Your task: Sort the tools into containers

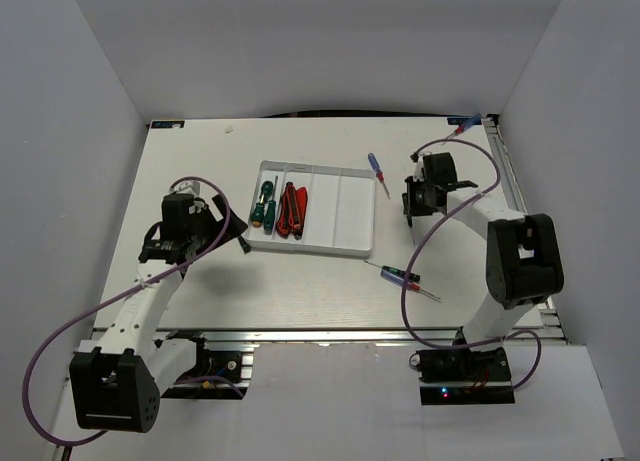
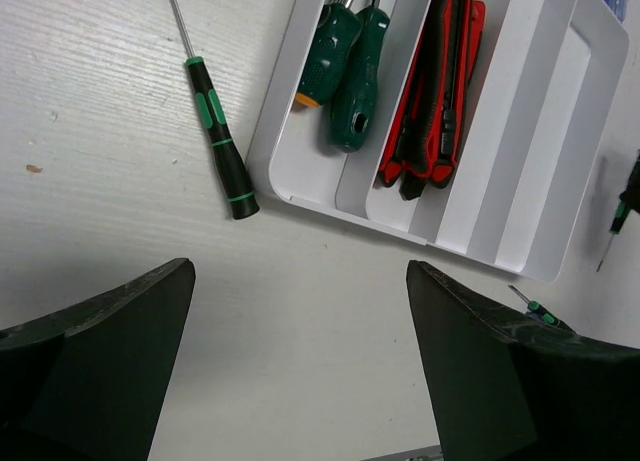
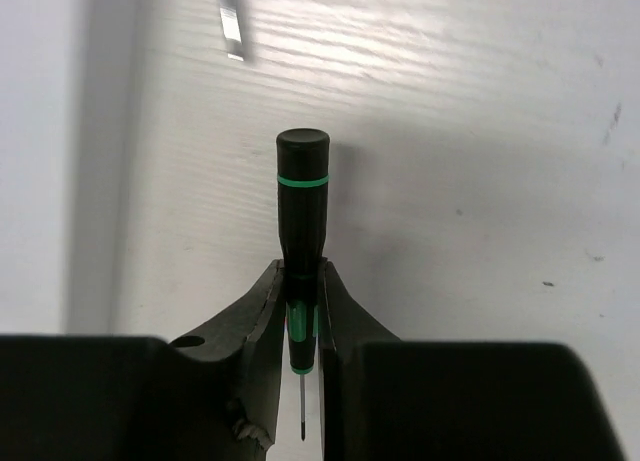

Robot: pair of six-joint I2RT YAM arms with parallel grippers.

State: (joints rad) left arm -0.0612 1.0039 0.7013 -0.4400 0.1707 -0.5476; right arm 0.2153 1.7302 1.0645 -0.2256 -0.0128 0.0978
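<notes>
Right gripper (image 3: 302, 281) is clamped on a black driver (image 3: 303, 211) with a green band. The fingers (image 3: 262, 301) pinch its lower handle, and the butt end sticks out ahead over the table (image 1: 200, 161). This arm sits over the right side of the table, just right of the tray (image 1: 355, 216).

Left gripper (image 2: 300, 281) has its jaws wide apart, nothing between them, and hangs over bare table off the tray's near-left corner.

The tray sits mid-table, nearer the far edge, with four long compartments. The leftmost holds three green screwdrivers (image 2: 345, 61), two with handles toward the near edge and one toward the far edge. The next holds the red-and-black utility knives (image 2: 435, 91), lying lengthwise.

A striped driver (image 2: 215, 131), black with green bands, lies on the table just beside the tray's left wall, not touching it. Its handle end is by the near-left corner.

A blue screwdriver (image 1: 375, 167) lies on the table off the tray's far-right corner. Two more screwdrivers (image 1: 403, 277), one black and green, one blue and red, lie close together just off the tray's near-right corner, toward the near edge. The left wrist view catches the black-and-green one there, mostly hidden by the finger.
</notes>
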